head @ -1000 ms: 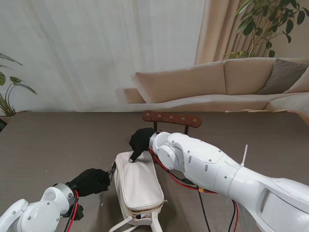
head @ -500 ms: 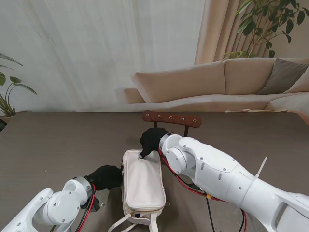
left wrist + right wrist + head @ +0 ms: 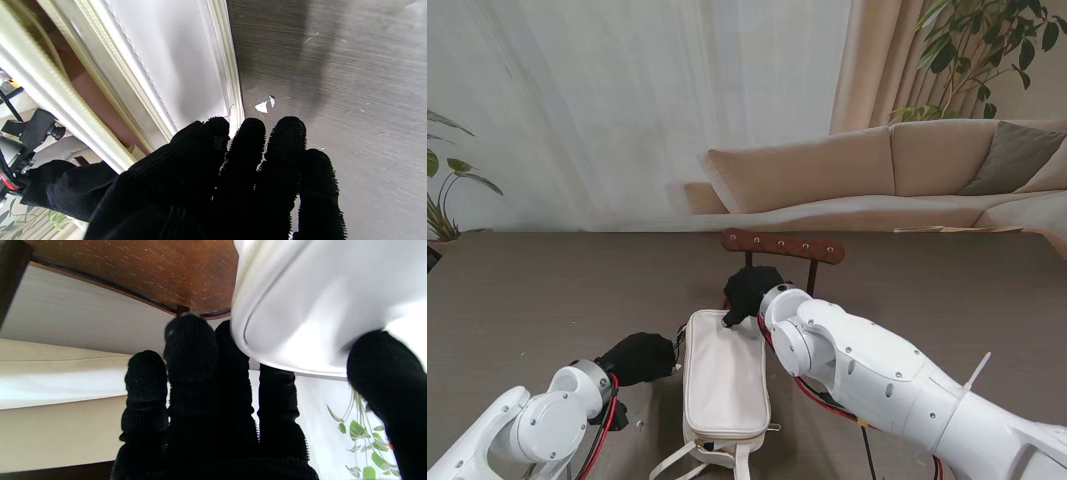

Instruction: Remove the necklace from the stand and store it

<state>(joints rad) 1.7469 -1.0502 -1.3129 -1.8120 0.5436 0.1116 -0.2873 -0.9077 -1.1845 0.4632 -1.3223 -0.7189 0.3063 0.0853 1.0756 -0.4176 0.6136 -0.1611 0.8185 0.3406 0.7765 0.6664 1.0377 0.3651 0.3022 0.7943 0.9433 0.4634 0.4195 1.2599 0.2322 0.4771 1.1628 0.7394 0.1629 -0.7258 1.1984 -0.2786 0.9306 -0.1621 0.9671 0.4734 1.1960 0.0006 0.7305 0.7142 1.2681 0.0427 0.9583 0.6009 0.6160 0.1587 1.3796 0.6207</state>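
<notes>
Dark table [image 3: 517, 300]; cream pouch [image 3: 725, 375] contents unseen; right hand [image 3: 750, 291] pinches far end, left hand [image 3: 639, 357] fingers grip unclear.

- A cream zip pouch [image 3: 725, 380] lay lengthwise on the dark table [image 3: 517, 300], its straps trailing toward six o'clock.
- The right hand [image 3: 749, 292], black-gloved, pressed down on the pouch's twelve o'clock end.
- The left hand [image 3: 639, 357] was just short of the pouch's nine o'clock edge.
- A wooden necklace stand [image 3: 783, 246] stood just beyond, at twelve o'clock; no necklace could be made out on it.
</notes>
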